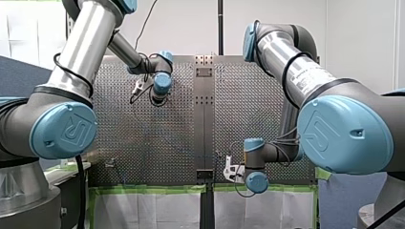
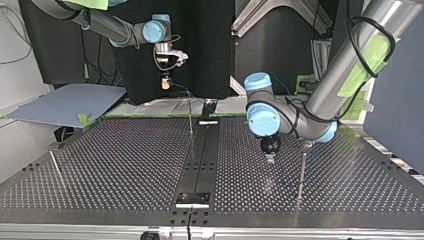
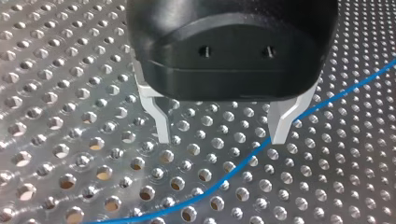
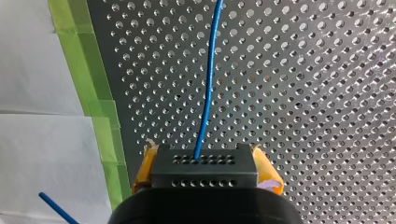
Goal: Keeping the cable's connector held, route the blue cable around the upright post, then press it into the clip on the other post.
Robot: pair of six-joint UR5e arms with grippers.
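Note:
In the right wrist view my right gripper (image 4: 204,173) is shut on the black connector block (image 4: 204,165), with yellow pads on both sides of it. The blue cable (image 4: 208,84) leaves the connector and runs ahead over the perforated plate. My left gripper (image 3: 219,135) hovers just above the plate, its metal fingers (image 3: 159,123) open. The blue cable (image 3: 233,170) lies on the plate beneath them and passes close to one fingertip, held by neither. In the top view my left gripper (image 2: 270,158) hangs beside a thin upright post (image 2: 301,170). My right gripper (image 2: 164,84) is raised at the far edge.
A second thin post (image 2: 191,117) stands near the dark centre strip (image 2: 200,160), and a third rod (image 2: 55,165) leans at the top view's left. Green tape (image 4: 100,116) and white sheeting border the plate beside my right gripper.

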